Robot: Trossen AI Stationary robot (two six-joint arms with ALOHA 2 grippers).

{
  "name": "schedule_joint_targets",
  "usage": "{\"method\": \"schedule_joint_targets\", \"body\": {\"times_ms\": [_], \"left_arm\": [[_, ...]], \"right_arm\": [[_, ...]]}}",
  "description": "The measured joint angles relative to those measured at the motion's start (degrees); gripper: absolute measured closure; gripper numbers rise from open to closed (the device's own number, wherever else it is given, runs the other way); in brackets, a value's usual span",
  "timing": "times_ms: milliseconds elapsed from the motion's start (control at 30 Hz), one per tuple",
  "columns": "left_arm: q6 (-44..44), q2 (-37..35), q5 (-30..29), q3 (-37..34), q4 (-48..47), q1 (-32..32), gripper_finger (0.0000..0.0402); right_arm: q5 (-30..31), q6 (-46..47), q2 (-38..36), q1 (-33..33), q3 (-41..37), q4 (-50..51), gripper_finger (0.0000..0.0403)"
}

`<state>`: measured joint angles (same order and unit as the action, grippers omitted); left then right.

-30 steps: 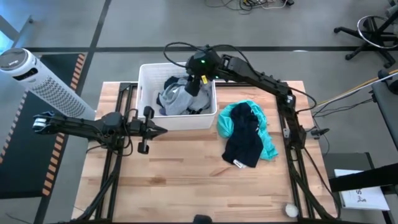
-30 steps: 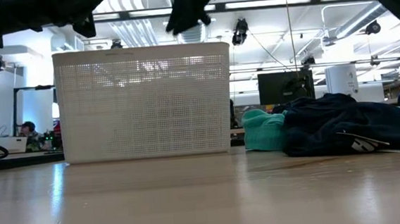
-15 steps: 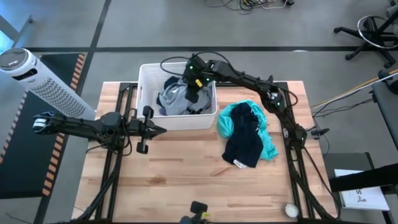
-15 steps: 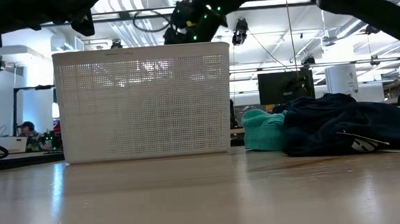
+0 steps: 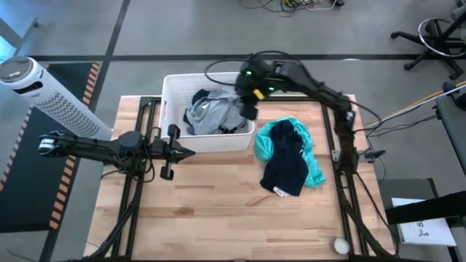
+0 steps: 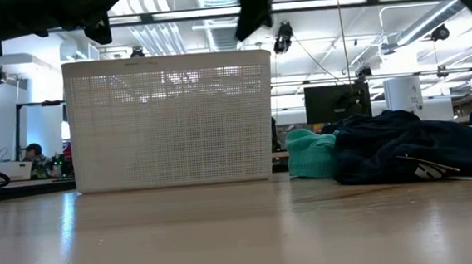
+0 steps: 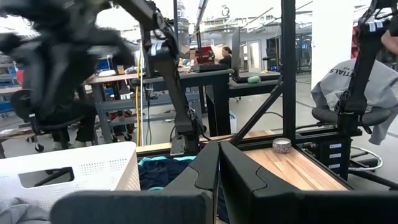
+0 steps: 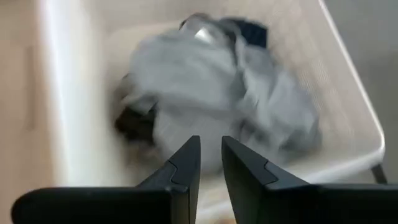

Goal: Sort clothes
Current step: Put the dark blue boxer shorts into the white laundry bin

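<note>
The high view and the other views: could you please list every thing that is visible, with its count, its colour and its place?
bin: one, white, on the table's far left part.
grey garment: one, grey, inside the bin, on top of the pile.
black garment: one, black, in the bin, partly under the grey one.
teal garment: one, teal, on the table right of the bin.
navy garment: one, dark navy, lying over the teal one.
table: one, light wood.
fan tower: one, white, on the floor left of the table.
tape roll: one, pale, near right corner.
left claw: shut, in front of the bin.
right claw: slightly open, empty, above the bin's right edge.
</note>
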<state>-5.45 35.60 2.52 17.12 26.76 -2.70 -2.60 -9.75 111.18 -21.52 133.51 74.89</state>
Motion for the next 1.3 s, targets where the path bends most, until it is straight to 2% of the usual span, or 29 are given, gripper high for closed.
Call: {"method": "schedule_joint_targets", "body": {"times_ms": [133, 367, 500, 633, 867, 1000, 1133, 1300], "left_arm": [[0.0, -0.1, 0.0, 0.0, 0.0, 0.0, 0.0402], [0.2, -0.1, 0.0, 0.0, 0.2, 0.0, 0.0402], [0.4, -0.1, 0.0, 0.0, 0.2, 0.0, 0.0402], [0.5, -0.1, 0.0, 0.0, 0.2, 0.0, 0.0402], [0.5, -0.1, 0.0, 0.0, 0.2, 0.0, 0.0402], [0.5, -0.1, 0.0, 0.0, 0.2, 0.0, 0.0402], [1.0, -0.1, 0.0, 0.0, 0.0, 0.0, 0.0402], [1.1, 0.0, 0.0, 0.0, -1.3, 0.0, 0.0402]], "right_arm": [[0.3, 4.1, -8.4, 1.5, -9.2, 2.0, 0.0355], [1.8, 13.2, -25.8, 4.9, -36.9, -2.1, 0.0346], [2.0, 18.1, -34.8, 7.2, -51.5, -5.6, 0.0317], [2.7, 22.5, -40.9, 8.7, -62.1, -10.1, 0.0267], [2.8, 25.2, -42.9, 8.9, -73.0, -15.9, 0.0170], [2.7, 25.2, -41.4, 8.9, -77.4, -17.9, 0.0134], [2.8, 27.0, -39.4, 8.9, -80.8, -21.0, 0.0123], [3.1, 26.0, -36.5, 8.9, -83.4, -24.7, 0.0147]]}}
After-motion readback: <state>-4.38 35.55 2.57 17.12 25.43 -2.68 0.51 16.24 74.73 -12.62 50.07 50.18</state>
